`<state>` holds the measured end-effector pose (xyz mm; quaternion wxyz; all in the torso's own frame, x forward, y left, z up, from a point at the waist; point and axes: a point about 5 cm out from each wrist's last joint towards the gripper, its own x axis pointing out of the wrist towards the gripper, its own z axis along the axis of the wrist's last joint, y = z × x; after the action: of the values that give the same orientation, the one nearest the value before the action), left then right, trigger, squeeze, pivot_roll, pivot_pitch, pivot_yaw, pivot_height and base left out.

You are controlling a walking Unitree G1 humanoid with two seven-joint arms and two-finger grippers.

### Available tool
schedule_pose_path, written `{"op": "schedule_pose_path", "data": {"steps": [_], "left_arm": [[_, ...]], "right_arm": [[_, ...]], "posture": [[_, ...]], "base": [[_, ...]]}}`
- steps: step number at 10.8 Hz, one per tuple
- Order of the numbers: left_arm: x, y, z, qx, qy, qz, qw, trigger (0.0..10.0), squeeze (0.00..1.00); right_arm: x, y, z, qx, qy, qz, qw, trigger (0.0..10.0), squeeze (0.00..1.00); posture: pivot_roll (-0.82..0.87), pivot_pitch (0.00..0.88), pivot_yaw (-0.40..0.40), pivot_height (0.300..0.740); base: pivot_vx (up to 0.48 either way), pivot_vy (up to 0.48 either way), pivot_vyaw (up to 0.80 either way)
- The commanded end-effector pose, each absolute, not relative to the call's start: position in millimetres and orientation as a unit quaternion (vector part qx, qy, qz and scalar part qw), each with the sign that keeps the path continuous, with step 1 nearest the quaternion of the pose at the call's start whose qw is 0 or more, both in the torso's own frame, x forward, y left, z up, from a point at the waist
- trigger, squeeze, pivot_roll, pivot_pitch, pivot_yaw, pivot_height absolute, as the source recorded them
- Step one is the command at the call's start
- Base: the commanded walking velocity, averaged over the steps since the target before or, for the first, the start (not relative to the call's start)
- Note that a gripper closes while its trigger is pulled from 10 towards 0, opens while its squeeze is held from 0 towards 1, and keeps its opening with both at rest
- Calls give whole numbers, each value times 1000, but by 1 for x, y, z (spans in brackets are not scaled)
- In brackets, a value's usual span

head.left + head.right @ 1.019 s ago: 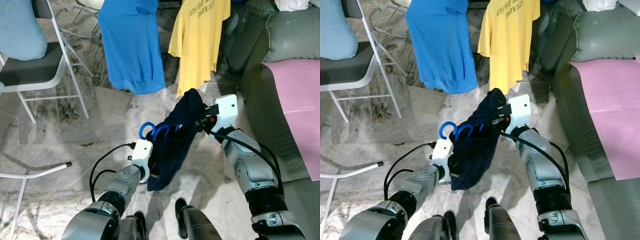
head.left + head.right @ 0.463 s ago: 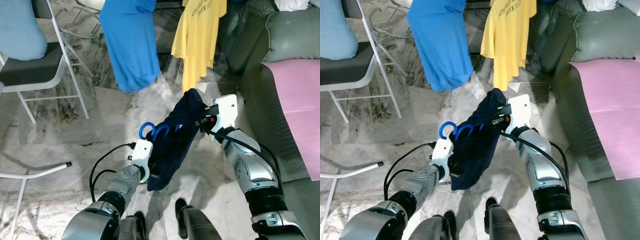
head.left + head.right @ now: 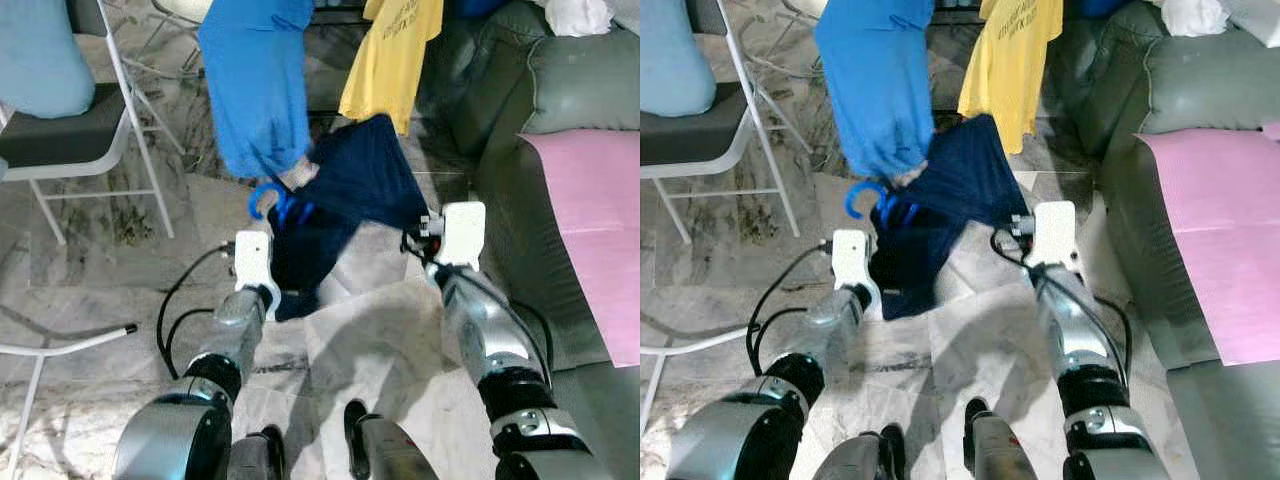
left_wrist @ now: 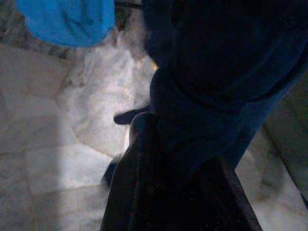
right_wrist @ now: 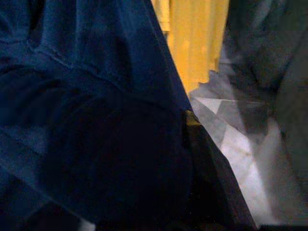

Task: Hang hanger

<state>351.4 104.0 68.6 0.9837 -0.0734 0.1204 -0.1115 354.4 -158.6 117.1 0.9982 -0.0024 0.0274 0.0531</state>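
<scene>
A navy shirt (image 3: pixel 355 180) on a blue hanger (image 3: pixel 265 197) is held up between both arms, spread wide above the marble floor. The hanger's hook pokes out at the shirt's left end, short of the hem of a hanging blue shirt (image 3: pixel 255 80). My left gripper (image 3: pixel 272 232) sits just under the hook, buried in navy cloth; one dark finger (image 4: pixel 139 144) shows in the left wrist view. My right gripper (image 3: pixel 415 238) holds the shirt's right lower edge. In the right wrist view the navy cloth (image 5: pixel 96 120) drapes over the fingers.
A yellow shirt (image 3: pixel 395 50) hangs beside the blue one at the back. A white folding chair (image 3: pixel 60 130) stands on the left, with a second chair's leg (image 3: pixel 70 345) lower down. A grey sofa (image 3: pixel 560 90) with a pink cloth (image 3: pixel 590 200) runs along the right.
The left arm has lifted and pushed the navy shirt forward, towards the hanging shirts. It now spreads wider, and the hook is nearer the blue shirt's hem.
</scene>
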Motion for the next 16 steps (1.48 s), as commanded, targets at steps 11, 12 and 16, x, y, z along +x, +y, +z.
{"op": "schedule_pose_path", "data": {"steps": [11,12,16], "left_arm": [[355,90,75,-172,122,-54,976,7686,0],[353,89,71,-165,127,-61,976,8824,0],[350,103,64,-163,135,-35,977,9020,0]], "right_arm": [[285,-102,36,-72,120,244,960,10000,1000],[280,-104,34,-97,110,256,955,10000,1000],[270,-128,34,-147,90,253,952,10000,1000]], "posture": [[-215,194,60,740],[-220,195,60,740],[-222,198,54,740]], "base": [[0,0,0],[0,0,0],[0,0,0]]}}
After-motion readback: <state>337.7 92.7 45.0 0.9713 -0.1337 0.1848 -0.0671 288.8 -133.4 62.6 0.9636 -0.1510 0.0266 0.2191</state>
